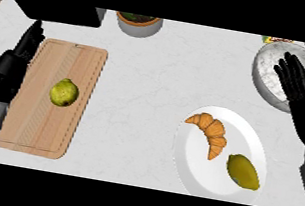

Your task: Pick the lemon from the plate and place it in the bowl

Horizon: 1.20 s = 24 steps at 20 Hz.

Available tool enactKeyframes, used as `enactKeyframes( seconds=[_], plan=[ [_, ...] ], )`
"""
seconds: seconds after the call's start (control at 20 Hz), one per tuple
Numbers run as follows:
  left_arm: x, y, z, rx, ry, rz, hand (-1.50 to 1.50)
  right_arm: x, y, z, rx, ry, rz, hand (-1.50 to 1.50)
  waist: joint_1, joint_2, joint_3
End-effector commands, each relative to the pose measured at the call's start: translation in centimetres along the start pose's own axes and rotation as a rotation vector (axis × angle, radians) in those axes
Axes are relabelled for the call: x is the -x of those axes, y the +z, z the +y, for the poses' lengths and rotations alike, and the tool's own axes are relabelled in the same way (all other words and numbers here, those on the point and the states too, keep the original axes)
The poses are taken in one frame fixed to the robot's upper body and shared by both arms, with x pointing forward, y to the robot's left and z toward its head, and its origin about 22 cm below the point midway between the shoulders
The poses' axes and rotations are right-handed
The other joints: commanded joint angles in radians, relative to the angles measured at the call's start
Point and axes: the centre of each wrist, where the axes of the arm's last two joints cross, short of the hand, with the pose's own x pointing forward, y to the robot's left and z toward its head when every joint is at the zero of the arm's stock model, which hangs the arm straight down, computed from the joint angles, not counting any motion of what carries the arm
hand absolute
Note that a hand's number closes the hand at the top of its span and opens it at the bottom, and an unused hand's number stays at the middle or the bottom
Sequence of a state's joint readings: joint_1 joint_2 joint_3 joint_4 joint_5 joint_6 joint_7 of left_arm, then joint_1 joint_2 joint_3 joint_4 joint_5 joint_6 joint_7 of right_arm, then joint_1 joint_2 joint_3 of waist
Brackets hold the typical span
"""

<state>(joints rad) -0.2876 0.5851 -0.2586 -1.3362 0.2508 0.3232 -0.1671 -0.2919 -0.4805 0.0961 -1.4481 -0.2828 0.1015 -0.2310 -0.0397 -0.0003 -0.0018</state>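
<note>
White marble bench (152,74) | lemon (244,171) on plate (193,167), long axis up-down | our right hand (300,89) nearer, open, empty, above bowl (265,73) | left hand (21,55) open, empty

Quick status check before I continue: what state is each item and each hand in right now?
lemon: lying on the white plate, beside the croissant, not held.
bowl: upright, no fruit inside, right hand over it.
green fruit: resting on the cutting board.
left hand: open, at the board's left edge.
right hand: open, holding nothing.
potted plant: upright at the counter's back edge.
</note>
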Motion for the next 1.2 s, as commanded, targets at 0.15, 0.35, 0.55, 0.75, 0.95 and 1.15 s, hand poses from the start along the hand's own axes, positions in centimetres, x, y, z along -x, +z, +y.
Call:
enactKeyframes(
  seconds=[0.15, 0.35, 0.55, 0.75, 0.95, 1.15],
  plan=[
    [0.0, 1.2, -4.4, 0.045, 0.164, 0.077, 0.00, 2.5, 6.2, 3.8, -0.424, -0.040, 0.211, 1.50, 0.014, -0.006, 0.001],
    [0.5, 2.7, -7.0, 0.050, 0.278, 0.188, 0.00, 1.9, 7.5, 1.2, -0.204, 0.363, 0.112, 1.50, -0.037, -0.020, 0.003],
    [-0.4, 3.0, -8.1, 0.065, 0.292, 0.170, 0.00, 5.4, 14.0, 5.0, 0.011, -0.097, 0.032, -1.50, -0.007, -0.006, 0.005],
    [-1.1, 3.4, -7.0, 0.076, 0.288, 0.157, 0.00, 3.8, 18.6, 2.8, -0.009, -0.061, -0.115, -1.50, 0.014, -0.006, 0.003],
    [-2.4, 2.7, -8.9, 0.096, 0.297, 0.164, 0.00, -1.2, 17.5, 0.6, 0.002, 0.076, -0.126, -1.50, 0.020, -0.003, 0.001],
    [-0.8, 5.1, -8.1, 0.091, 0.287, 0.163, 0.00, -4.2, 17.2, -2.0, 0.033, 0.210, 0.006, -1.50, 0.027, -0.003, 0.000]
  ],
)
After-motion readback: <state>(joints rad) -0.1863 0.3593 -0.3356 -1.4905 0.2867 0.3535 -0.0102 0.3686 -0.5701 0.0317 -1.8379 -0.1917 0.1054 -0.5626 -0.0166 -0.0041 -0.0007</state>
